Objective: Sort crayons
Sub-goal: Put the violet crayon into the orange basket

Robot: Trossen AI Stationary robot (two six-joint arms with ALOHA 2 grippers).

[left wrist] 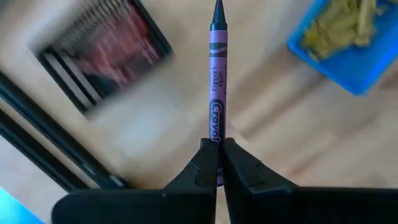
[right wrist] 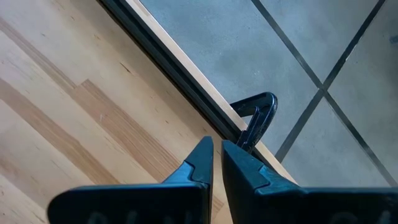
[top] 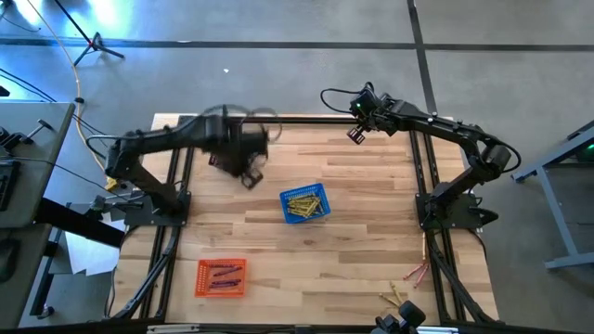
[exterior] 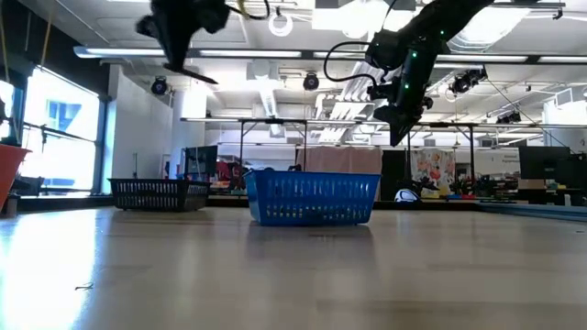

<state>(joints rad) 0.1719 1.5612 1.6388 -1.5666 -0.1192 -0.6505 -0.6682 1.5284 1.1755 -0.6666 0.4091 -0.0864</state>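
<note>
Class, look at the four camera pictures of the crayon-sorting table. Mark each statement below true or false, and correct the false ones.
1. The left gripper is shut on a purple crayon. True.
2. The blue basket holds red crayons. False: the yellow crayons lie in it.
3. The right gripper holds a yellow crayon. False: it is shut and holds nothing, high over the table's far edge.
4. The orange basket holds the red crayons. True.
5. Every crayon is already in a basket. False: a few loose crayons lie near the right arm's base.
</note>
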